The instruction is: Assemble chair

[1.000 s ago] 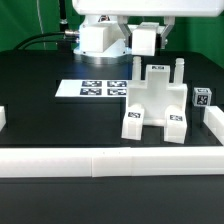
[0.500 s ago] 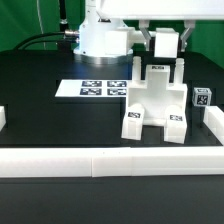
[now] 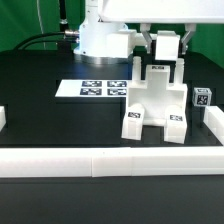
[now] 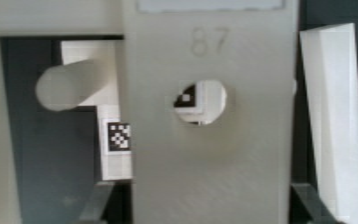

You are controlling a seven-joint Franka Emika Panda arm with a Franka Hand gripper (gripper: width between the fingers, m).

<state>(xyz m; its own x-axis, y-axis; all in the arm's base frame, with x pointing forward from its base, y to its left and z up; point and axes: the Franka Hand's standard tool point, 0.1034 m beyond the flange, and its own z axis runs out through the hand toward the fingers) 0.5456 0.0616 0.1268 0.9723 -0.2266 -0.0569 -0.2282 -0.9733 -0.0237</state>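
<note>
Presently, item: white panel (image 3: pixel 165 44), carried in my gripper (image 3: pixel 165 52) just above the part-built chair (image 3: pixel 152 102).
Location: the chair stands on the table (image 3: pixel 50 125) toward the exterior view's right edge, between the marker board (image 3: pixel 95 88) and a small loose marker cube (image 3: pixel 201 98), behind the rail (image 3: pixel 110 160) along the front edge. Hazards, as I judge them: if the panel's hole (image 4: pixel 197 103) misses an upright post (image 3: pixel 136 67), a downward press could jam, tip the chair or shove it toward the marker cube; a slanted grip could let the panel twist. Tool: my jaws stand part-way closed, one finger on each side of the panel, clamping it; whether the panel touches the chair I cannot tell.
</note>
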